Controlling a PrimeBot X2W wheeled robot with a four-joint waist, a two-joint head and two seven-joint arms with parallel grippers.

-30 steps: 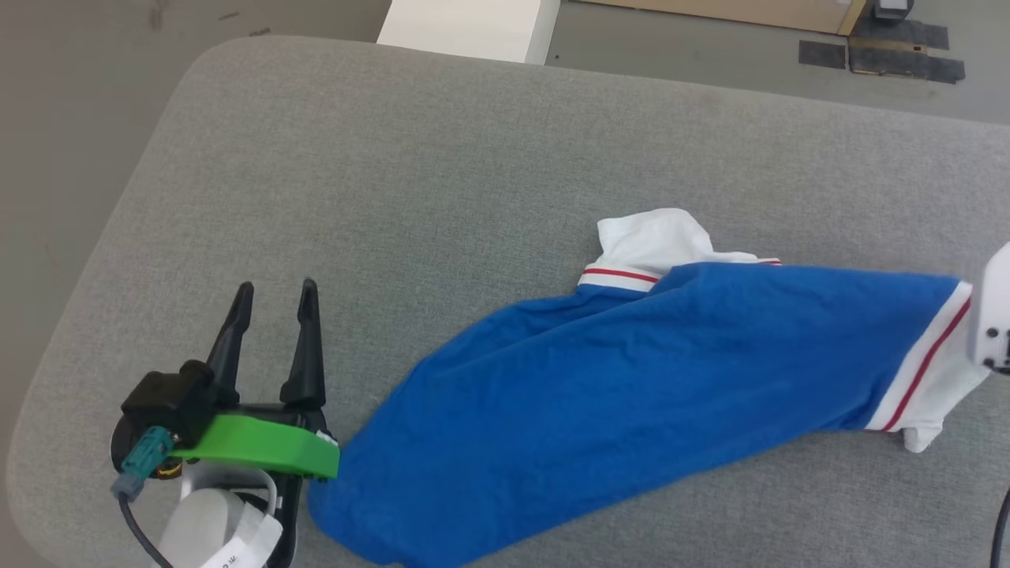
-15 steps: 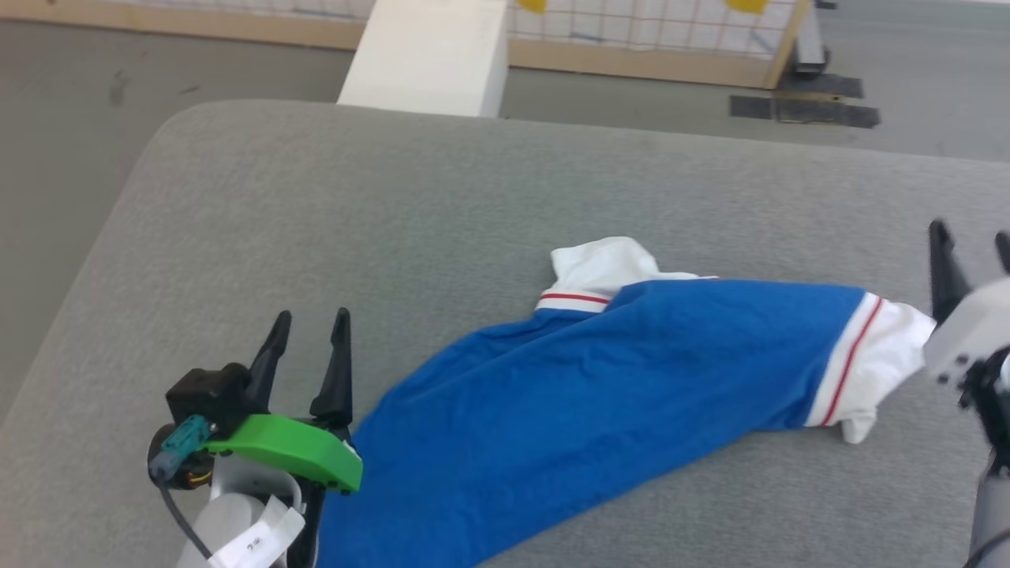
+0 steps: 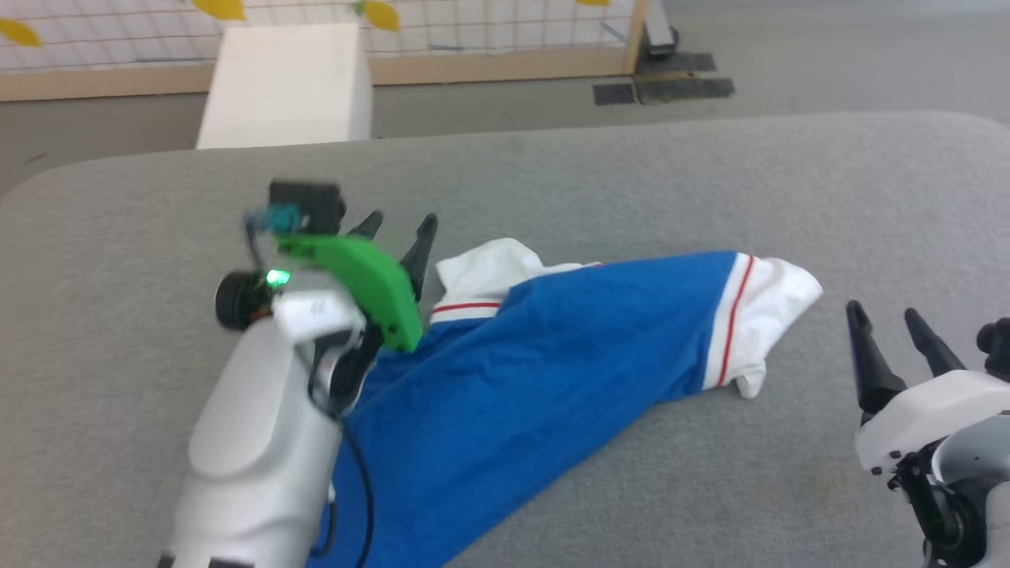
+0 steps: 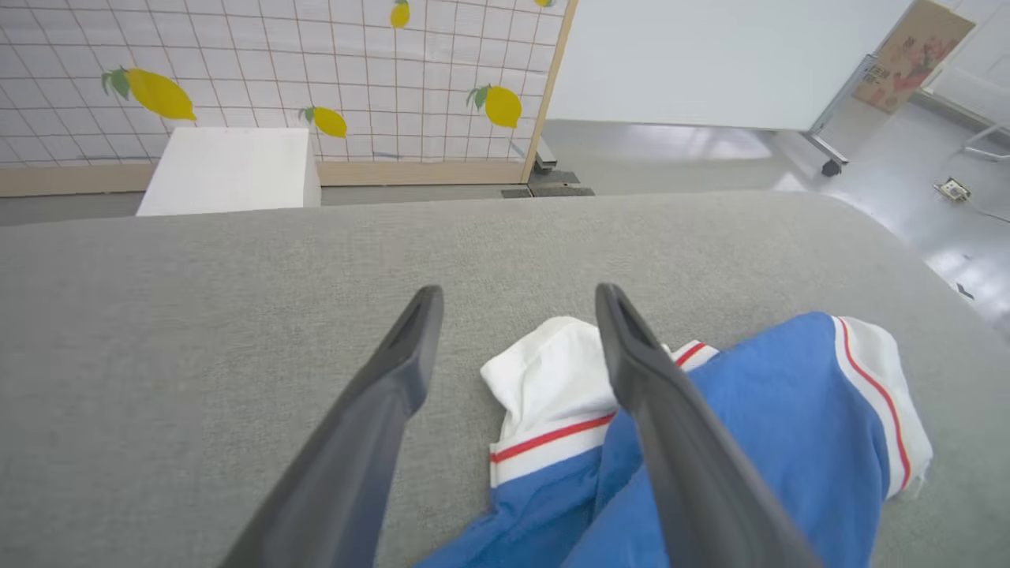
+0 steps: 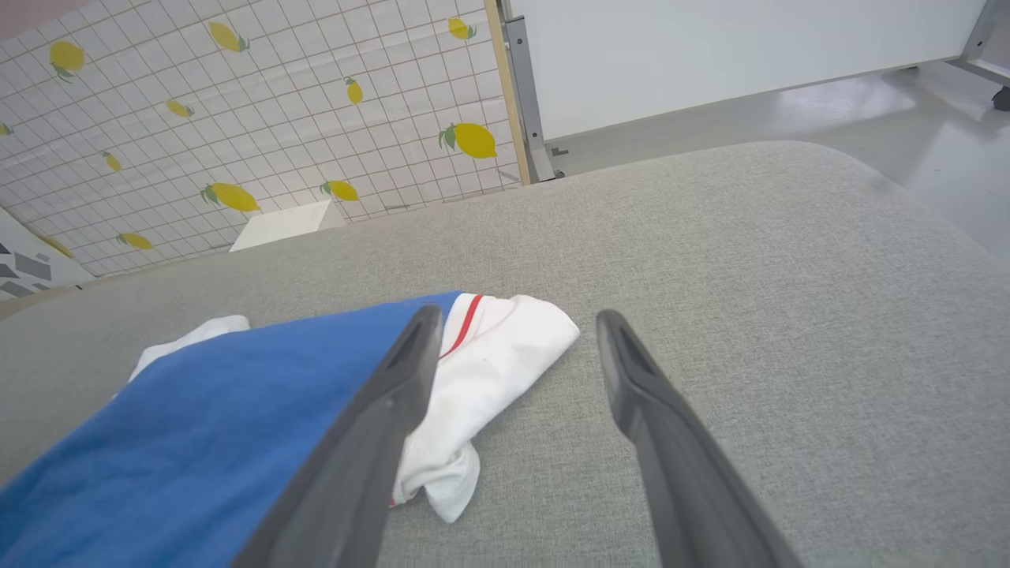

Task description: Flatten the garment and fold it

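Left forearm: our pale forearm (image 3: pixel 260 426) rises from the bottom of the head view and crosses in front of the garment's (image 3: pixel 552 339) lower left edge. Its wrist tilts forward under a green bracket (image 3: pixel 355 280).
Left gripper: our left gripper (image 3: pixel 401 221) has its two dark fingers spread with nothing between them. The tips point away from us, just left of the garment's near white sleeve (image 3: pixel 481 272). In the left wrist view the right-hand finger overlaps that sleeve; we cannot tell whether it touches.
Garment: it lies unfolded but bunched on the grey padded table (image 3: pixel 552 173), a long blue band slanting from our lower left up to the right. A white sleeve with red-striped trim sits at its upper middle, and a second sleeve (image 3: pixel 769 304) sits at its right end.
Right gripper: our right gripper (image 3: pixel 881 312) sits to the right of the garment's second sleeve, clear of the cloth. Its fingers are parted and empty, pointing up and slightly left. In the right wrist view its left-hand finger crosses in front of the blue cloth.
Beyond the garment: a white box (image 3: pixel 284 87) stands past the table's far edge.
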